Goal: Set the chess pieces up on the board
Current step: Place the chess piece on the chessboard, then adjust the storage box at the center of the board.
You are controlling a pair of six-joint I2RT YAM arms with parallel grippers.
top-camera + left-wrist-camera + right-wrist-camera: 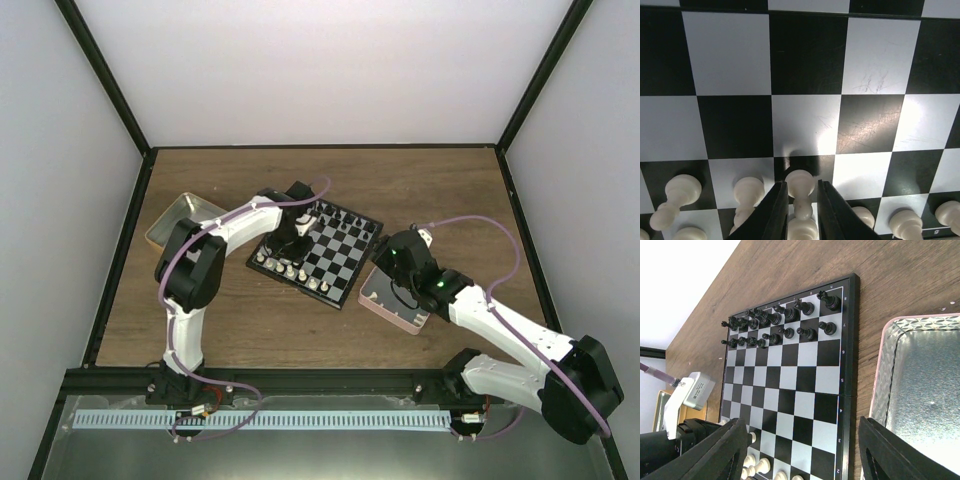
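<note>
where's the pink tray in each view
top external: pink tray right of centre, just right of the board
left wrist: not in it
right wrist: pink tray at the right edge, beside the board
shared landmark: the board

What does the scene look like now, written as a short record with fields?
board: on wooden table, between tin and pink tray
black pieces: two rows at far side
white pieces: standing along near side
left fingers: close on both sides of a white pawn; grip unclear
right fingers: open, holding nothing
</note>
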